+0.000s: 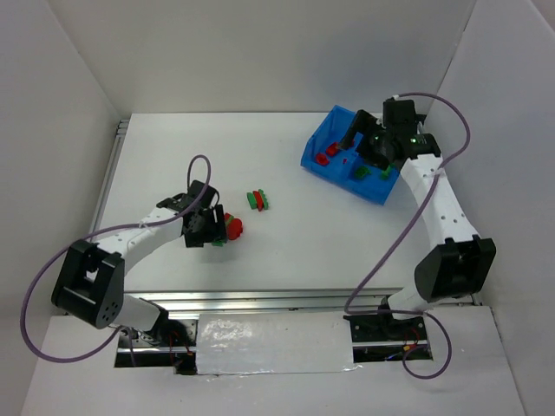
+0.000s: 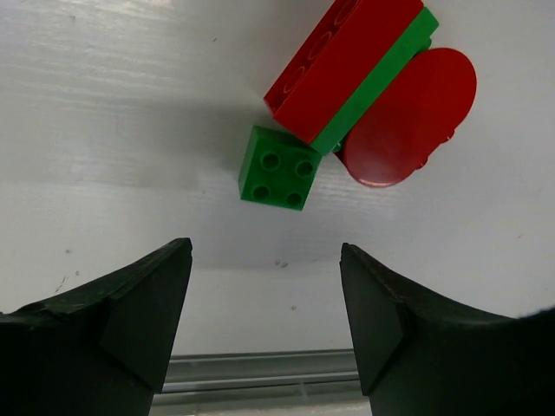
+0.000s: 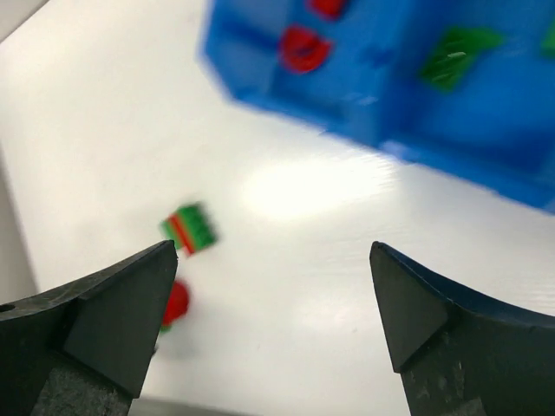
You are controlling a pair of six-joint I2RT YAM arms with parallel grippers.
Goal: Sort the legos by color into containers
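Pick step is judged underway: green brick (image 2: 279, 167) is seen on table (image 2: 121, 95) just ahead of left gripper (image 2: 265, 251), jaws parted & empty, so advance + closing are needed; right gripper (image 3: 274, 250), wide open & empty, is held over blue bin (image 1: 345, 179).

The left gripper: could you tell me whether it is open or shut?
Open: the left gripper shows bare table between its spread fingers, short of the green brick.

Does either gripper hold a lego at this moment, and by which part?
Nothing is held. The left gripper is open, the small green brick lying untouched ahead of it; the right gripper is open and empty.
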